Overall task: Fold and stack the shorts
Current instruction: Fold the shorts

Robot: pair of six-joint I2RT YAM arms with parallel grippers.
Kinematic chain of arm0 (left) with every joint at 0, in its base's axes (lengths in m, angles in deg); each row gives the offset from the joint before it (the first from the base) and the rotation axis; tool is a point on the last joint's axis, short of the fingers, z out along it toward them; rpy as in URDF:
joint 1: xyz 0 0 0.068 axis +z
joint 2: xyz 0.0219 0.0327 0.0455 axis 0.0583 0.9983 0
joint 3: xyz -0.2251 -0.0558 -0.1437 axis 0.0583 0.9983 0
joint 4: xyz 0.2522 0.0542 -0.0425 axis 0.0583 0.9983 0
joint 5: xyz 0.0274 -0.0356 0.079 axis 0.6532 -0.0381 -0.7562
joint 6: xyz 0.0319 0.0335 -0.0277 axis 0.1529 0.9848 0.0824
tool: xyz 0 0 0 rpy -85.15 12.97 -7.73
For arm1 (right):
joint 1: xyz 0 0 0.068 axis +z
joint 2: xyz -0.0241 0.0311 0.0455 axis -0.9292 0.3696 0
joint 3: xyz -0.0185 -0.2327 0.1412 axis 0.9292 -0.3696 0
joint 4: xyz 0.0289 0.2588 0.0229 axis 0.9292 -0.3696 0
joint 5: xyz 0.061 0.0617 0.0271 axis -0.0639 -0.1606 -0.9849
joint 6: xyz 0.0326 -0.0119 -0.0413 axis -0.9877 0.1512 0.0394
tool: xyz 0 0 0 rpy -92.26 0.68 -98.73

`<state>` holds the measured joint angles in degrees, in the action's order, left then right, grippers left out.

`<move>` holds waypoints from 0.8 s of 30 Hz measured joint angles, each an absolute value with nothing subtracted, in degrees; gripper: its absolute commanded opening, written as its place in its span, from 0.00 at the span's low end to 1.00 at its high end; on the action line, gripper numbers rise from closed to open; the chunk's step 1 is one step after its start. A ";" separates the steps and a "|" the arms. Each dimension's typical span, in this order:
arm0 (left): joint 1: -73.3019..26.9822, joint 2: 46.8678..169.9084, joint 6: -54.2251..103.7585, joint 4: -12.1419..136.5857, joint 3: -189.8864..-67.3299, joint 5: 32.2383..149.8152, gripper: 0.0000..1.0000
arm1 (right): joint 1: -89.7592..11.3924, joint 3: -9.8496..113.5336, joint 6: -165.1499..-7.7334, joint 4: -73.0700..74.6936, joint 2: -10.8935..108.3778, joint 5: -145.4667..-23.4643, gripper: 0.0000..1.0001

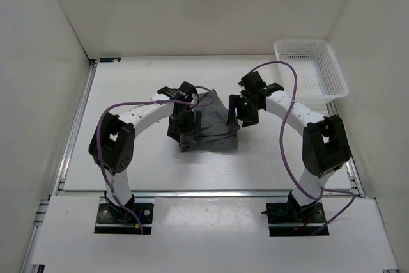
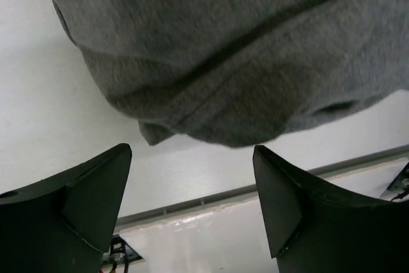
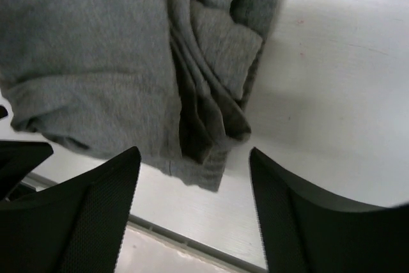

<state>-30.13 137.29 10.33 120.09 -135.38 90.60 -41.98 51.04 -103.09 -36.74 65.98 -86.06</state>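
The grey shorts (image 1: 216, 127) lie in a rumpled, partly folded bundle on the middle of the white table (image 1: 134, 84). My left gripper (image 1: 186, 123) hovers over the bundle's left side. In the left wrist view the gripper (image 2: 192, 158) is open and empty, with the shorts (image 2: 243, 49) just ahead of its fingers. My right gripper (image 1: 241, 113) hovers at the bundle's right edge. In the right wrist view it (image 3: 195, 158) is open and empty, and the shorts (image 3: 96, 49) with bunched folds lie ahead of it.
A white mesh basket (image 1: 311, 68) stands at the back right corner of the table. White walls close in the table at the left, back and right. A metal rail (image 1: 204, 191) runs along the near edge.
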 measured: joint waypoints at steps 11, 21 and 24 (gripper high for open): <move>-30.16 138.56 8.25 118.41 -137.06 88.44 0.10 | -41.98 51.97 -103.22 -33.90 72.32 -87.33 0.09; -30.00 138.06 6.74 118.52 -137.06 87.28 0.10 | -40.21 56.06 -102.85 -37.07 68.74 -84.55 0.00; -29.72 136.84 6.33 119.20 -137.08 87.08 0.10 | -38.99 57.44 -102.33 -38.01 65.29 -83.68 0.00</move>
<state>-29.72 136.84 6.33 119.20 -137.08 87.08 -38.99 57.44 -102.33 -38.01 65.29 -83.68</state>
